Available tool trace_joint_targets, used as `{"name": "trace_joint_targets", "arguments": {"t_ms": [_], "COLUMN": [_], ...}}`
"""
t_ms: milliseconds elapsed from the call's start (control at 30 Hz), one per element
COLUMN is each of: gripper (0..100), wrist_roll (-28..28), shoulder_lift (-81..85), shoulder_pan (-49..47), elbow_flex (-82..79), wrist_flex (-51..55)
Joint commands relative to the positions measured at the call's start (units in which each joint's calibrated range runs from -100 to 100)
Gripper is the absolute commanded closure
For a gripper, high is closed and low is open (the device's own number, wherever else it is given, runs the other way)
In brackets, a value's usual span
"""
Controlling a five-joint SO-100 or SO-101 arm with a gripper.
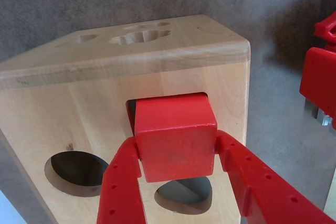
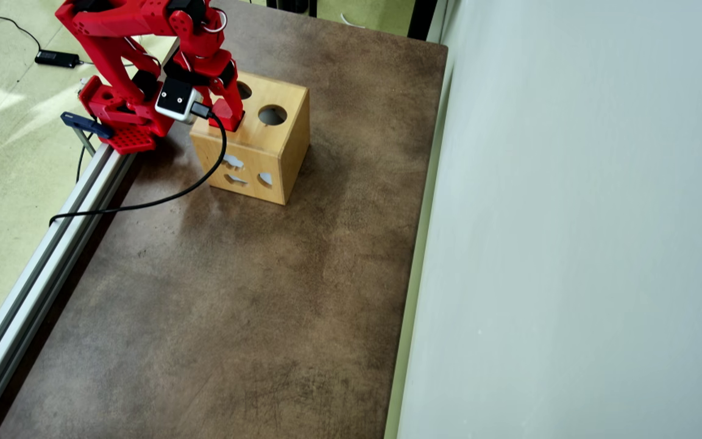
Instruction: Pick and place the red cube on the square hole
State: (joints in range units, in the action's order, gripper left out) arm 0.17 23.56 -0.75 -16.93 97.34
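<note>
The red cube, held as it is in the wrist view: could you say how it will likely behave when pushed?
The red cube looks rigid; flat faces suggest sliding, not rolling. Its matte sides probably resist slipping between the jaws.

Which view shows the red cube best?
The wrist view: the cube fills the centre, held between the gripper fingers at the square hole. In the overhead view the arm partly hides it.

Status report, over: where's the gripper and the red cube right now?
Gripper shut on red cube. Cube at the square hole, partly covering it, in the wooden box. Nothing in the way.
</note>
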Motion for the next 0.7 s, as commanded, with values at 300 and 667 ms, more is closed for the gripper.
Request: {"name": "trace_joint_targets", "arguments": {"t_ms": [300,667], "gripper": [99,95], "wrist_roll": [-0.05,-0.1], "shoulder_lift": [1.11,1.45], "shoulder_pan": [-0.14,-0.06], "elbow_flex": [1.28,1.37], "wrist_flex": [0.41,0.41]}}
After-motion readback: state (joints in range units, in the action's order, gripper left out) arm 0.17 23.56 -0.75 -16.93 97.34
